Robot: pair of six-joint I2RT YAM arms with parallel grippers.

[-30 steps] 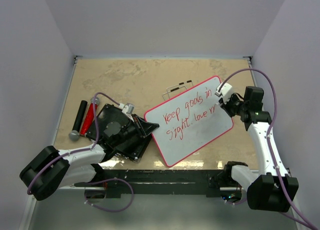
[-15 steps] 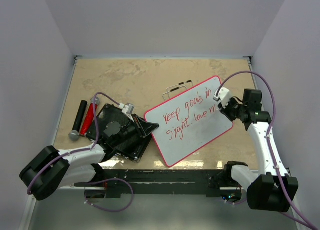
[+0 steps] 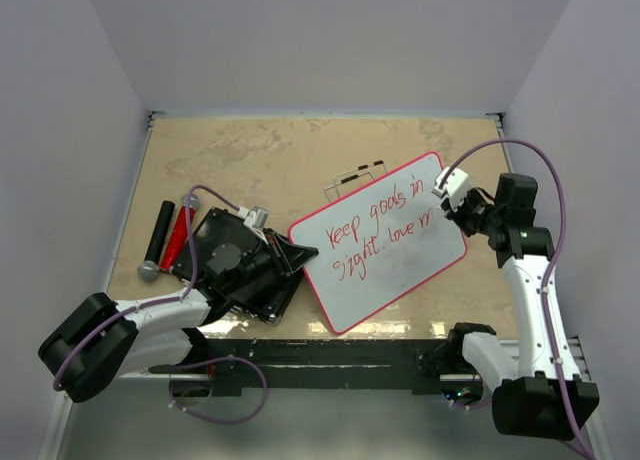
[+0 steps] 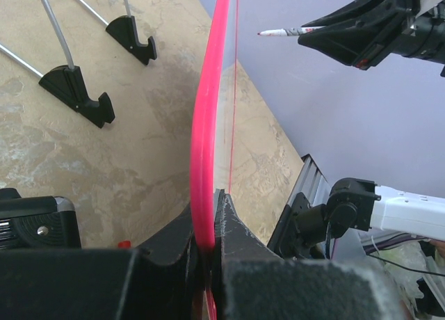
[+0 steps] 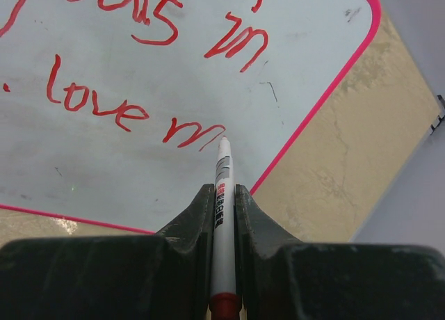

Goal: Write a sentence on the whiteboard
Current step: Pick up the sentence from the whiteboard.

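Note:
The whiteboard (image 3: 385, 242) with a red rim lies tilted on the table; its rim also shows edge-on in the left wrist view (image 4: 203, 146). The sentence (image 3: 375, 230) reads "Keep goals in sight, love m" in red; its end shows in the right wrist view (image 5: 191, 132). My left gripper (image 3: 292, 252) is shut on the board's left corner. My right gripper (image 3: 447, 192) is shut on a white marker (image 5: 222, 209), whose tip hovers just right of the last "m". The marker tip also shows in the left wrist view (image 4: 278, 33).
A black ribbed slab (image 3: 235, 265) lies under my left arm. A black microphone (image 3: 158, 235) and a red microphone (image 3: 180, 235) lie at the left. A wire stand with black clips (image 3: 357, 173) lies behind the board, also in the left wrist view (image 4: 76, 90).
My right gripper with the marker has lifted and shifted slightly to the right, away from the board's surface. The board and left arm have not moved.

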